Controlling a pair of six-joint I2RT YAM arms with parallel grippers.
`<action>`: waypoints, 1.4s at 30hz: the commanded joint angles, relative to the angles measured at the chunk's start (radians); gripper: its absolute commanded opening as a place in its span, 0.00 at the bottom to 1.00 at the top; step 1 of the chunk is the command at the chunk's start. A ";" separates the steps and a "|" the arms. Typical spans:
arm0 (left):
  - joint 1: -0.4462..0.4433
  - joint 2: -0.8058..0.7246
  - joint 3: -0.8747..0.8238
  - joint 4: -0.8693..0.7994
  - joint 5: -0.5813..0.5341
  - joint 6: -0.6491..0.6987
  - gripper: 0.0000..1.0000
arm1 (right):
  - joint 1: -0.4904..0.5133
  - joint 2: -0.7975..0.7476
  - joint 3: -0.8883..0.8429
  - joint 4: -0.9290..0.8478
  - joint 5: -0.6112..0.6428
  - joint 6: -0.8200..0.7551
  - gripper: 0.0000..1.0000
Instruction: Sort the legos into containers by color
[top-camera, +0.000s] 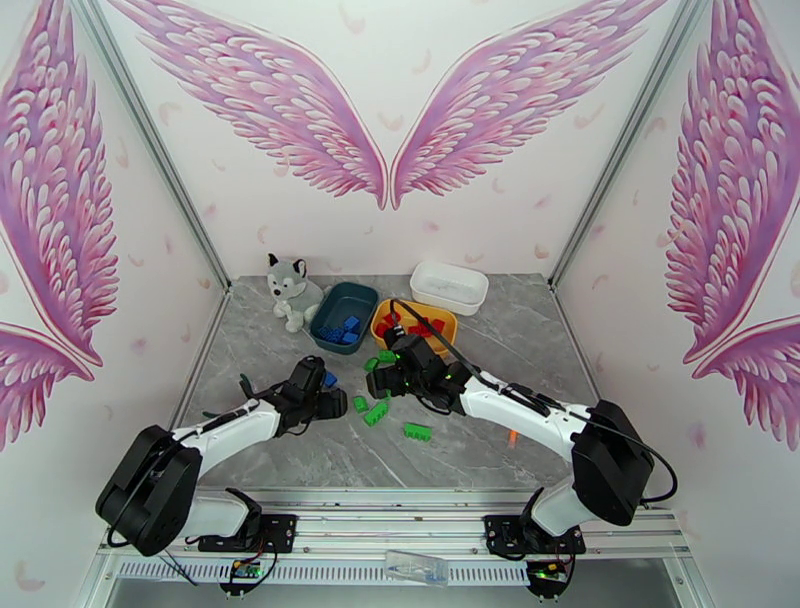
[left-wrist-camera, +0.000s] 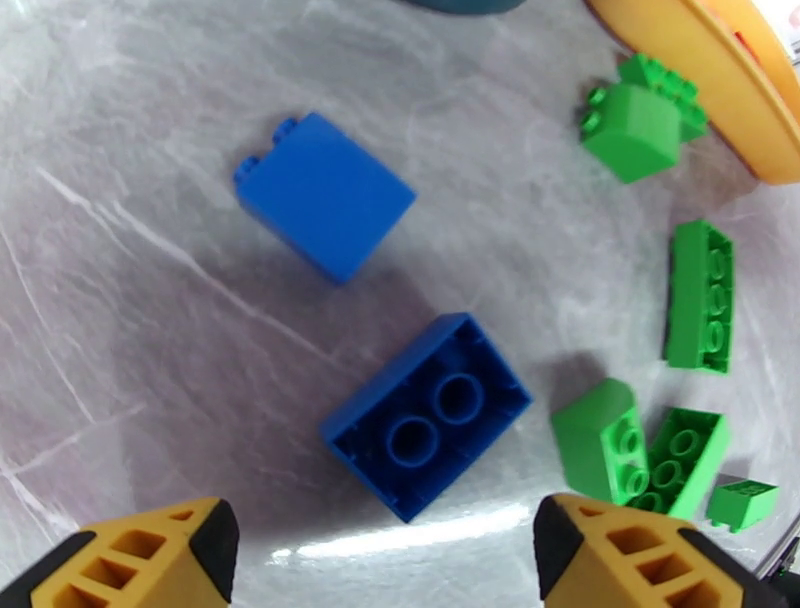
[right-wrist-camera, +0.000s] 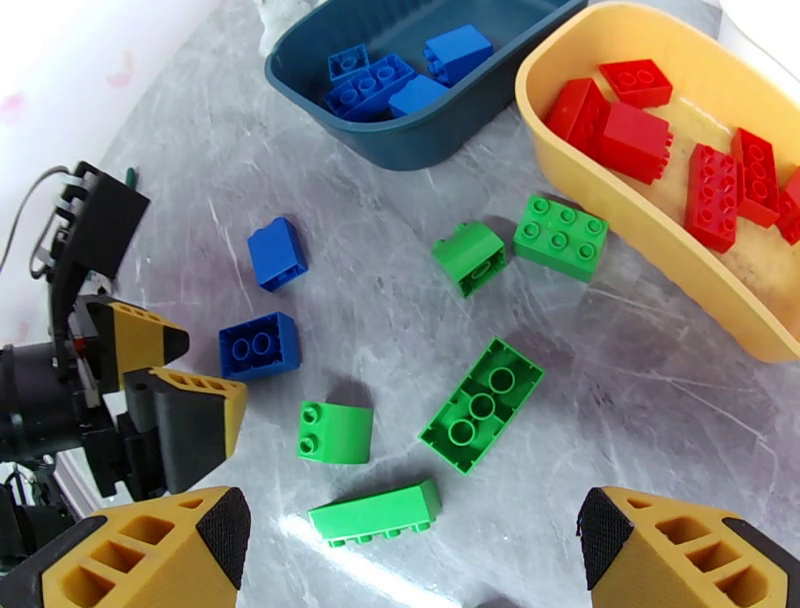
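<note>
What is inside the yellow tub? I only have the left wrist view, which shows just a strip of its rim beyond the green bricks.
Observer: The yellow plastic tub holds several red studded bricks, and no other colour that I can see.
Operator: And the teal one at my top edge?
Observer: The dark teal-blue plastic tub holds a few blue studded bricks.
Operator: Is there a third container?
Observer: Yes, a white plastic tub stands beyond the yellow one. The top view shows no coloured brick in it.
</note>
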 joint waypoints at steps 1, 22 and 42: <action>-0.004 0.068 0.051 -0.007 -0.026 0.016 0.82 | -0.007 -0.029 -0.015 0.019 0.015 -0.004 0.93; -0.008 0.324 0.280 -0.015 -0.078 0.050 0.46 | -0.005 -0.045 -0.015 0.011 0.012 -0.005 0.93; -0.045 0.160 0.447 -0.060 -0.084 0.010 0.23 | -0.007 -0.053 -0.017 0.009 0.021 0.000 0.92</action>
